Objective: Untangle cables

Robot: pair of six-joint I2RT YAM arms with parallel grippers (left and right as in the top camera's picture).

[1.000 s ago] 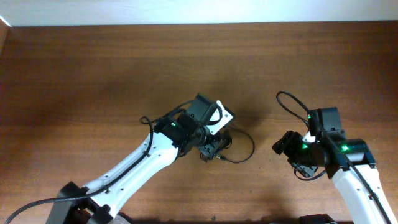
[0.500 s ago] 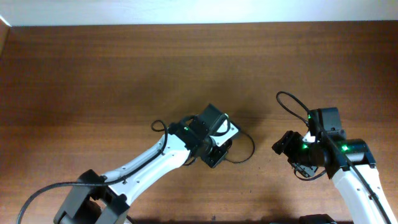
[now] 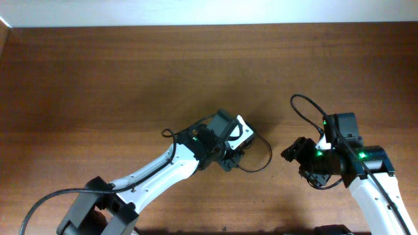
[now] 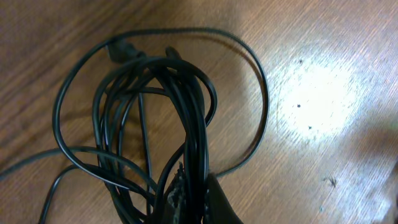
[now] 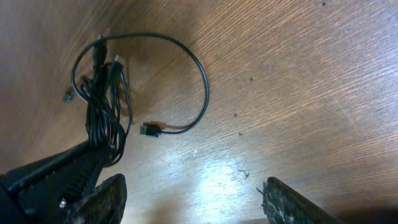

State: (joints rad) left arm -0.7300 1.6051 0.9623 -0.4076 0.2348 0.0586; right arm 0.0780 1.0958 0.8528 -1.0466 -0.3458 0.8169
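Note:
A tangled bundle of thin black cables (image 4: 155,112) lies on the wooden table, with a wide loop (image 3: 263,155) spreading to its right. My left gripper (image 4: 194,200) is shut on the thick part of the bundle; in the overhead view it (image 3: 228,155) sits near the table's middle. In the right wrist view the bundle (image 5: 102,106) hangs from the left gripper's dark finger (image 5: 50,174), and one loose plug end (image 5: 149,130) lies on the wood. My right gripper (image 5: 193,205) is open and empty, just right of the loop; overhead shows it (image 3: 295,155) apart from the cable.
The brown wooden table (image 3: 98,85) extends to a white wall strip along the far edge (image 3: 209,12). A black wire loop (image 3: 304,106) rises from the right arm's own body.
My left gripper has moved a little to the right and turned, carrying the bundle, and the loop has spread further right. My right gripper has edged slightly left towards it.

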